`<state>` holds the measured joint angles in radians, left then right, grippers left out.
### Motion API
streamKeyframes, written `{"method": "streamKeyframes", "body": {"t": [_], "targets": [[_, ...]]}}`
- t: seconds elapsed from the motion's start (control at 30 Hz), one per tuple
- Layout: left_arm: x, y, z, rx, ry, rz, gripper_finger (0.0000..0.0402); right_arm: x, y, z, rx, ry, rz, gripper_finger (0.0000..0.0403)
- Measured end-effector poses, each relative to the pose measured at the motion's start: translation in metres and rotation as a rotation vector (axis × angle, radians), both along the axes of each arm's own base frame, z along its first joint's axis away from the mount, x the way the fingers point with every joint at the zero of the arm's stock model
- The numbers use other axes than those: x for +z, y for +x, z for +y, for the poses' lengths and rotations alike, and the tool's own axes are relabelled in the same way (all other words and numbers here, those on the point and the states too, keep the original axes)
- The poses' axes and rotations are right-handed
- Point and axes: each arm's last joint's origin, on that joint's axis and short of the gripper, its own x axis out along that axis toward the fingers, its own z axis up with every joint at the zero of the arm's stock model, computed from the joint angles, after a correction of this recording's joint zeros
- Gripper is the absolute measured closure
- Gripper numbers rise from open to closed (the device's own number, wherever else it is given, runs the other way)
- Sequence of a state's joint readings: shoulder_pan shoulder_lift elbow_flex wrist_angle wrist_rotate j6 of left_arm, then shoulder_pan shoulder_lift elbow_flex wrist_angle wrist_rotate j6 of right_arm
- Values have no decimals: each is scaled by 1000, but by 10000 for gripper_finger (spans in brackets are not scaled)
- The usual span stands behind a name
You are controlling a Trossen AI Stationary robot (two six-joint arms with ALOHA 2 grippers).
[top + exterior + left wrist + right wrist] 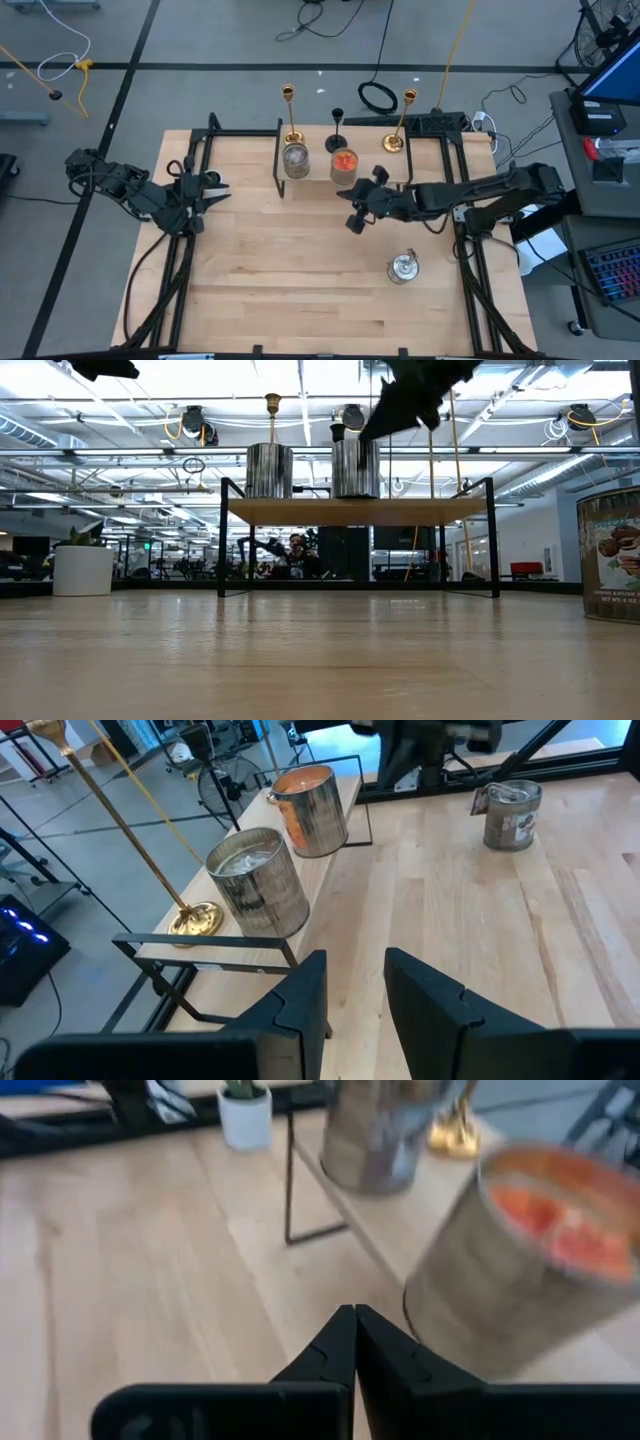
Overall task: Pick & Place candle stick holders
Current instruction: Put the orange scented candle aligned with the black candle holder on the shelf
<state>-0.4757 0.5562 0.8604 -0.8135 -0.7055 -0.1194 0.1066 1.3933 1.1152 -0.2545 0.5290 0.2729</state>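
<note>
Two metal tins are seen on a low wire-framed shelf (278,160) at the far edge of the counter (300,280). The left tin (296,160) holds something pale and silvery; the right tin (344,163) is filled with orange wax. A third, lidded tin (403,266) stands alone on the counter, well apart.

One gold candle stick holder (291,112) is placed just behind the left tin, the black holder (337,128) behind the orange one, and the second gold holder (400,120) further right.

The right end effector (357,205) is held beside the orange tin, fingers pressed together, nothing gripped. The left end effector (212,188) is parked at the left edge, fingers parted, empty.
</note>
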Motion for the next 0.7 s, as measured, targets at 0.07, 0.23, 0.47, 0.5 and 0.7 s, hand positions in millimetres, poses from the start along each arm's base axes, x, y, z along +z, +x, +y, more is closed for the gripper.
{"method": "streamKeyframes", "body": {"t": [0.07, 0.23, 0.47, 0.5, 0.7], "targets": [[0, 0, 0, 1, -2, 0, 293, -9, -2, -3, -32, -4, 19, 401], [0, 0, 0, 1, -2, -1, 293, -21, -6, -15, -128, -56, 50, 402], [0, 0, 0, -3, 7, 2, 293, -20, -7, -35, -194, -50, 42, 402], [0, 0, 0, -3, 6, 2, 293, -19, -6, -37, -201, -49, 38, 402], [0, 0, 0, -4, 8, 2, 293, -15, -3, -44, -163, -54, 1, 402]]}}
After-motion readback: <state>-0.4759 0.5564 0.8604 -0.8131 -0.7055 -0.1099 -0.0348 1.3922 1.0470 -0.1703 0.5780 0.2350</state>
